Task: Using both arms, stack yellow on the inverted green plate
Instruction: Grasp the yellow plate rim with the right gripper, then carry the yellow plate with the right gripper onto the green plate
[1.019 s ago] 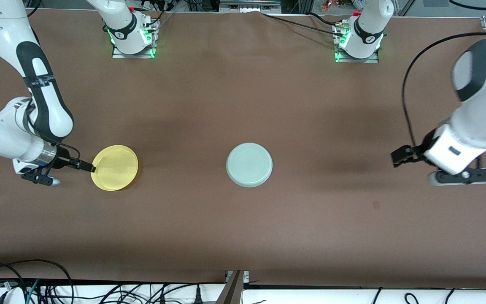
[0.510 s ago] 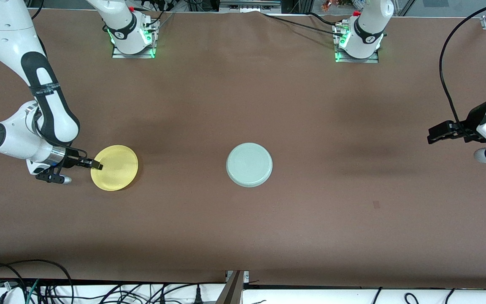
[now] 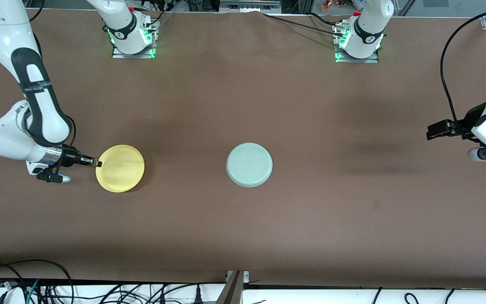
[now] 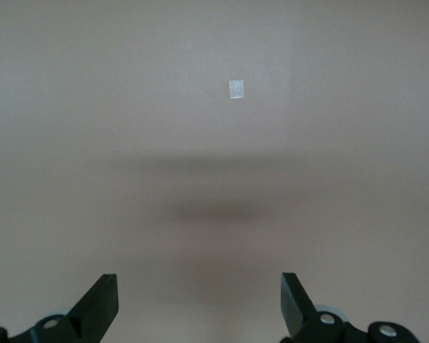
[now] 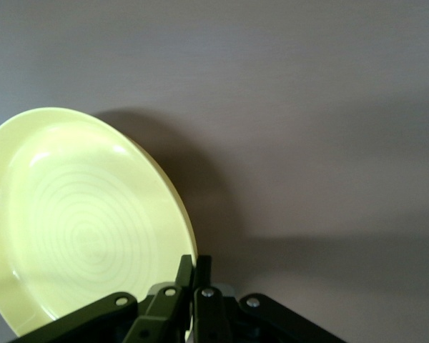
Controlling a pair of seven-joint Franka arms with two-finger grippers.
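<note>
Front view sets the whole table out; the right gripper (image 3: 95, 163) is clenched on the rim of the yellow plate (image 3: 120, 169), at the edge that faces the right arm's end of the table; the right wrist view confirms it, the 2 fingers (image 5: 194, 275) pinched together with the plate's rim between them and the plate tilted up off the table (image 3: 243, 105), throwing a shadow under its raised side.

The relation that matters: the green plate (image 3: 249, 164) lies well apart from the held plate, toward the left arm's end, at about the same nearness to the front camera; so the carry would seem to run straight along the table's length, from the right arm's end toward the middle. The right arm is much the nearer of the 2 to both plates.

The left gripper (image 3: 433, 130) hangs released over bare table at the left arm's end, waiting; its wrist view shows both fingers (image 4: 104, 296) spread wide with nothing between them, only a small pale mark (image 4: 236, 88) on the cloth.

The yellow plate is round, shallow, bright, with faint concentric rings inside and a low rim; the green plate is pale mint, flat on the table, its ringed underside apparently up.
</note>
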